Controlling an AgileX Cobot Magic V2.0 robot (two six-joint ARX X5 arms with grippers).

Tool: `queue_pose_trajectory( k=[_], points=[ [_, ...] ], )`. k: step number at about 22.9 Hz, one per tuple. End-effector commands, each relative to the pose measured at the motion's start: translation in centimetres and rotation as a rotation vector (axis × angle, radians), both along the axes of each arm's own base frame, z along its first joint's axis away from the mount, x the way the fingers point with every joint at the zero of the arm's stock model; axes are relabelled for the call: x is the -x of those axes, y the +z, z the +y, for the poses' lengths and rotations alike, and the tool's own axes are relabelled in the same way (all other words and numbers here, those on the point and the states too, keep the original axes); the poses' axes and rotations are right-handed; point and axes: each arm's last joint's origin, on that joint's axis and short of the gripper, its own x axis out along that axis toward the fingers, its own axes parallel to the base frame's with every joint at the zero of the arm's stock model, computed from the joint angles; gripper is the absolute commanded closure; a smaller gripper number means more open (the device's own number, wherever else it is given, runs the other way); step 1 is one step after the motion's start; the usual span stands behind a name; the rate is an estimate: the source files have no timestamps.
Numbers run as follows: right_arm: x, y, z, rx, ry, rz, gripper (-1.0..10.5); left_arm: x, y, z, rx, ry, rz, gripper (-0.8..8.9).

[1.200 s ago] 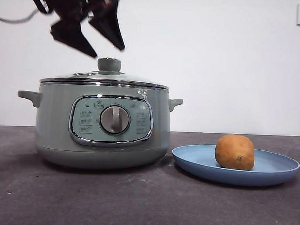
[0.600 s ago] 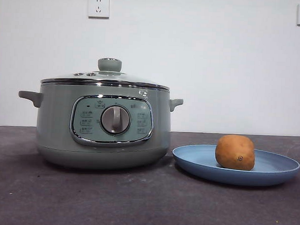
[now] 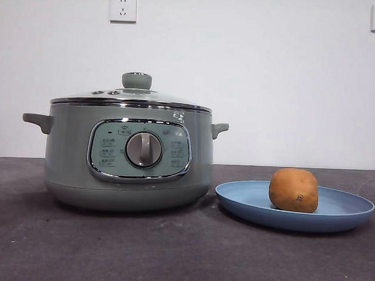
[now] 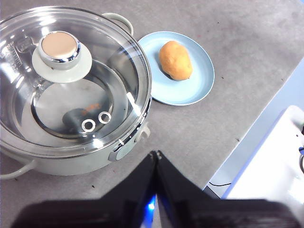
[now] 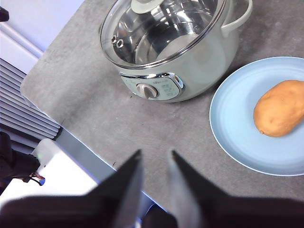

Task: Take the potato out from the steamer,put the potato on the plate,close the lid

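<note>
A sage-green steamer point(image 3: 128, 157) fills the left half of the front view, its glass lid point(image 3: 131, 98) seated flat on the rim, green knob on top. In the lower right of the frame a light-blue plate point(image 3: 351, 211) lies on the dark table point(image 3: 171, 251), just beside the steamer, with the golden-brown potato point(image 3: 293, 190) resting near its middle. Neither arm shows in this view. In the left wrist view the left gripper point(image 4: 156, 154) hangs high over the table with its jaws pressed together, holding nothing. In the right wrist view the right gripper point(image 5: 153, 156) hangs equally clear, its jaws parted by a narrow gap, also empty. The task looks complete. The remaining risk is small: a careless arm sweep could clip the lid's knob or nudge the plate, rolling the potato toward the low rim.
</note>
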Motion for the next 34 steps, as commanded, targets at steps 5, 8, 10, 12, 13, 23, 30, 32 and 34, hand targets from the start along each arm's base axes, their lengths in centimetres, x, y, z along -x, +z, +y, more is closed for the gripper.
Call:
queue_pose_trajectory(
  k=[5,8,10,12,13,23,30,32,34],
  points=[
    [0.0,0.1,0.0,-0.002,-0.002,-0.004,9.5,0.0,-0.1,-0.1,0.001,0.000,0.003,8.17],
    [0.0,0.1,0.0,-0.002,-0.002,-0.004,9.5,0.0,-0.1,-0.1,0.001,-0.002,-0.001,8.19],
    [0.0,0.1,0.0,-0.002,-0.002,-0.004,9.5,-0.2,0.1,0.1,-0.039,0.029,-0.044,8.17],
    [0.0,0.1,0.0,-0.002,-0.002,-0.004,9.5,-0.2,0.2,0.2,-0.048,0.042,-0.055,8.17],
    [0.0,0.1,0.0,-0.002,-0.002,-0.004,9.5,-0.1,0.3,0.3,-0.052,0.052,-0.062,8.17],
    [0.0,0.1,0.0,-0.002,-0.002,-0.004,9.5,10.1,7.0,6.8,0.052,0.413,-1.023,8.17],
    [0.0,0.1,0.0,-0.002,-0.002,-0.004,9.5,10.3,-1.8,7.7,0.053,0.645,-1.106,8.17],
    [0.0,0.1,0.0,-0.002,-0.002,-0.004,9.5,9.9,-5.0,7.7,0.074,0.656,-1.087,8.17],
    [0.0,0.1,0.0,-0.002,-0.002,-0.004,9.5,9.5,-7.8,7.7,0.068,0.655,-1.063,8.17]
  ],
)
